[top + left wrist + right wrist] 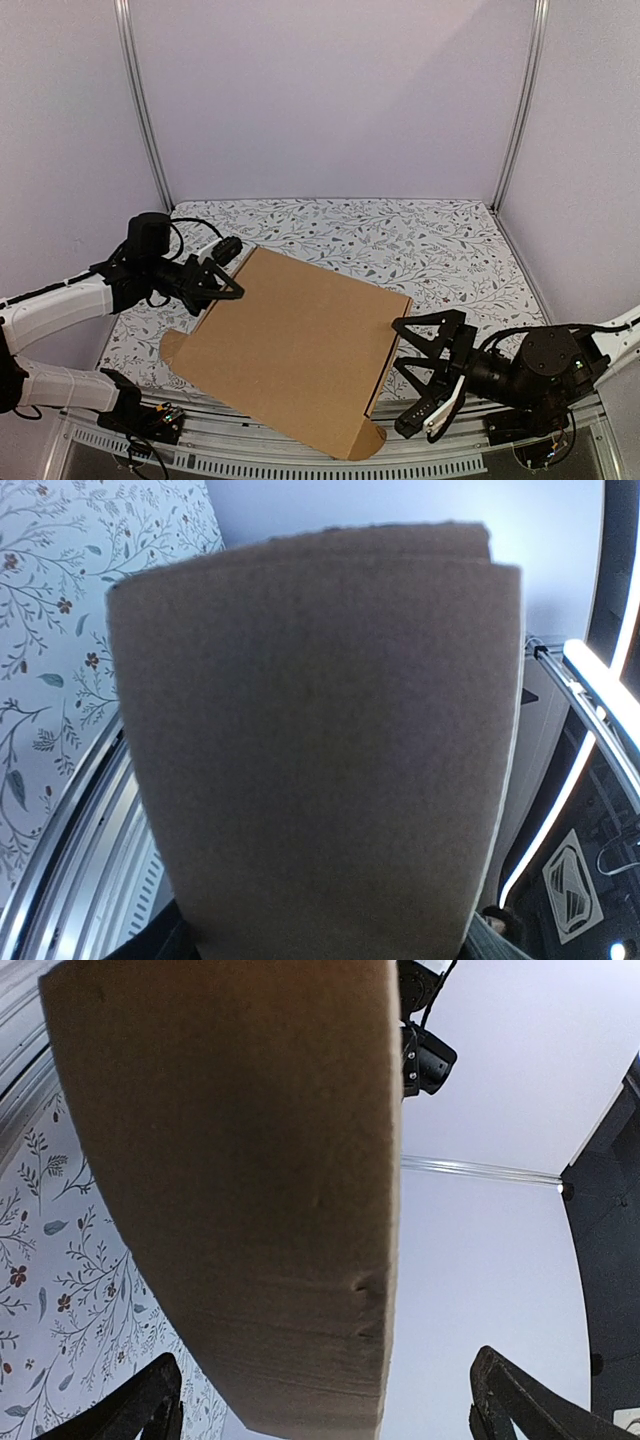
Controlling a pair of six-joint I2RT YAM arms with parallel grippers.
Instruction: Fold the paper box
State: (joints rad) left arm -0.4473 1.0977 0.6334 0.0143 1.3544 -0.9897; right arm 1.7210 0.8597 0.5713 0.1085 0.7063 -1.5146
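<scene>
Plain pale lilac wall panels on three sides, silver metal posts at the far corners, white leafy-print tabletop underneath.

The paper box is plain brown corrugated cardboard, a shallow flat rectangle held skewed above the counter, its near corner over the front edge; rounded tabs jut from its left and near corners

Top external: high and rearward, angled down across floral-patterned tabletop. Wrist views: very close to plain brown corrugated cardboard sheet, also seen from above.
</scene>
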